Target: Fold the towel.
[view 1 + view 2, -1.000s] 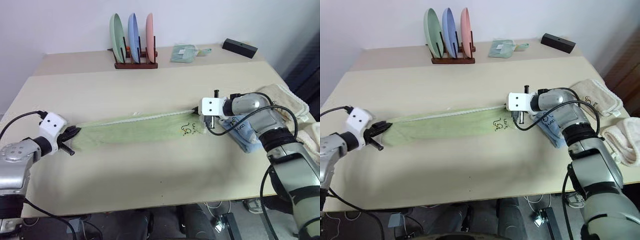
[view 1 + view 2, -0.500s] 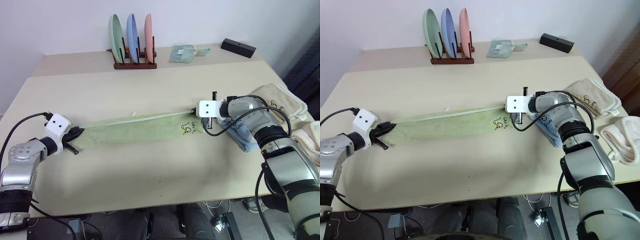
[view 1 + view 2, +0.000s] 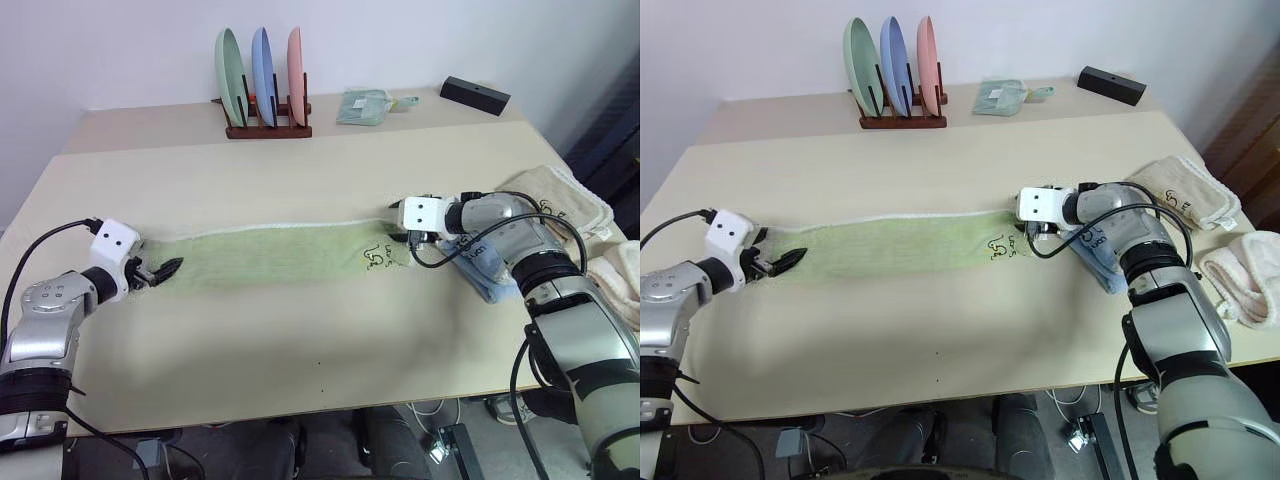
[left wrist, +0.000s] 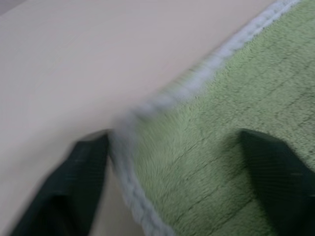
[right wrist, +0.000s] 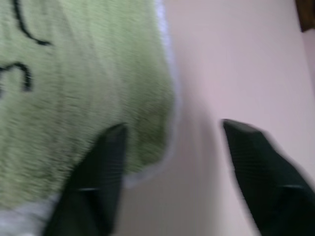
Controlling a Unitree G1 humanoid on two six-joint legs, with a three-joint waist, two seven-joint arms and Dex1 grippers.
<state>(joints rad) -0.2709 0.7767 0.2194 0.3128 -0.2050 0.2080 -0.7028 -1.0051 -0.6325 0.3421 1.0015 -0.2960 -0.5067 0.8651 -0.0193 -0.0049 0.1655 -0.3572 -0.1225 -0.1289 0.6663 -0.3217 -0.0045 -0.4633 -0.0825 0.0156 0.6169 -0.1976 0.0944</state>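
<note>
my left arm reaches out low on the left, its left gripper [image 3: 160, 271] pointing right with fingers spread apart. my right arm bends in from the right, its right gripper [image 3: 402, 236] aimed left, fingers parted too.

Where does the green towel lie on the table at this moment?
In the head views the green towel lies flat across the table's middle, stretched between the open left gripper and right gripper, its embroidered end beside a light blue towel.

towel [image 3: 280, 256] flat mid-table [image 3: 300, 330] | plate rack [image 3: 268, 128] behind | folded towels [image 3: 560, 200] right
</note>
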